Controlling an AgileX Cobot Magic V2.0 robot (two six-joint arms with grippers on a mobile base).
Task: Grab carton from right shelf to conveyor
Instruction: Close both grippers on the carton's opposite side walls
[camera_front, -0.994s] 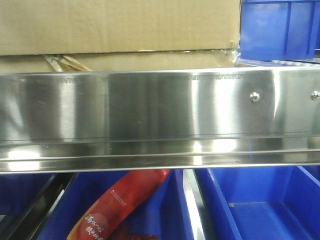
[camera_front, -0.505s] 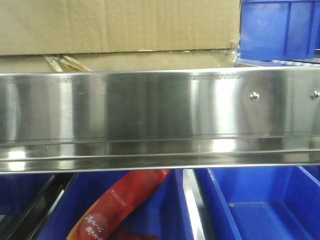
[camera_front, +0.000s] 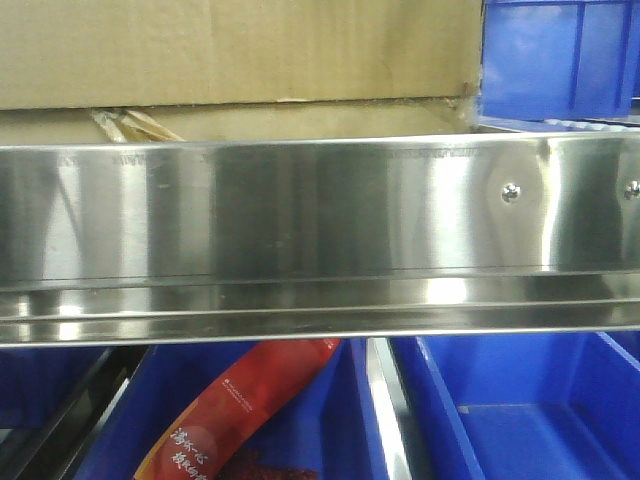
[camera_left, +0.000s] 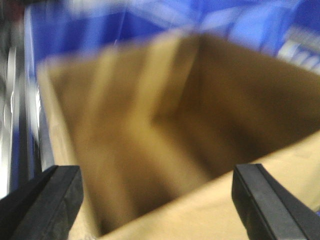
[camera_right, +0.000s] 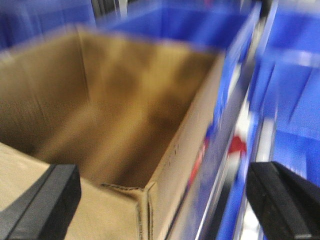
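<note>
Warehouse storage, steel shelf (camera_front: 300, 210), blue bins (camera_front: 520, 420)

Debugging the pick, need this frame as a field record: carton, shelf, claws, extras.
right shelf: steel front rail, two screw heads
carton: on that shelf behind the rail, top open
left claw: open, carton's near wall below it
right claw: open, a carton corner below it
blue bins: beside carton and below rail
red packet: in a lower bin
conveyor: not in view

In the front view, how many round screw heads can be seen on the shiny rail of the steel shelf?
2. One screw head sits on the right part of the rail; the other is at the picture's right edge. More may lie outside the frame.
</note>
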